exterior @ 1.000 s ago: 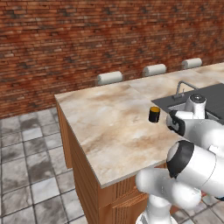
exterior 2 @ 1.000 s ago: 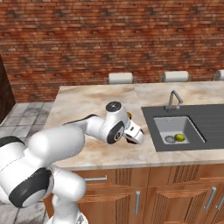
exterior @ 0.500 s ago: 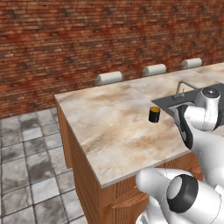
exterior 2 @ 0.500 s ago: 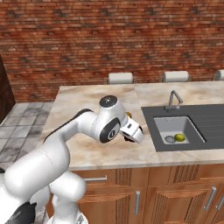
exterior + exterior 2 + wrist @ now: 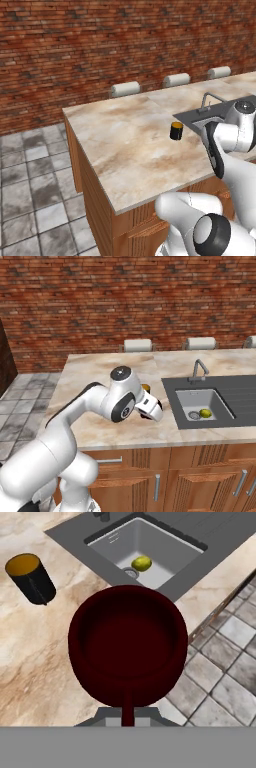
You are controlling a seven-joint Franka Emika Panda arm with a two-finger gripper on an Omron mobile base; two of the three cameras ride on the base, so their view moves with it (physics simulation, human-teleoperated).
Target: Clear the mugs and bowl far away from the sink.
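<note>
Brick wall [image 5: 100,40] backs the marble bench [image 5: 125,145] you work at, with the sink [image 5: 202,403] let into it toward its right end and a small yellow-green round thing [image 5: 142,563] lying in the basin. Your pincer [image 5: 128,714] is closed tight on the handle of the dark red mug [image 5: 128,644], which hangs over the bench top, just beside the sink. The black mug [image 5: 176,131] stands upright on the bench near the sink's left rim. Both mugs look rigid, light and smooth, likely breakable; holding by a thin handle, the cup may swing, so carry it slowly.
</note>
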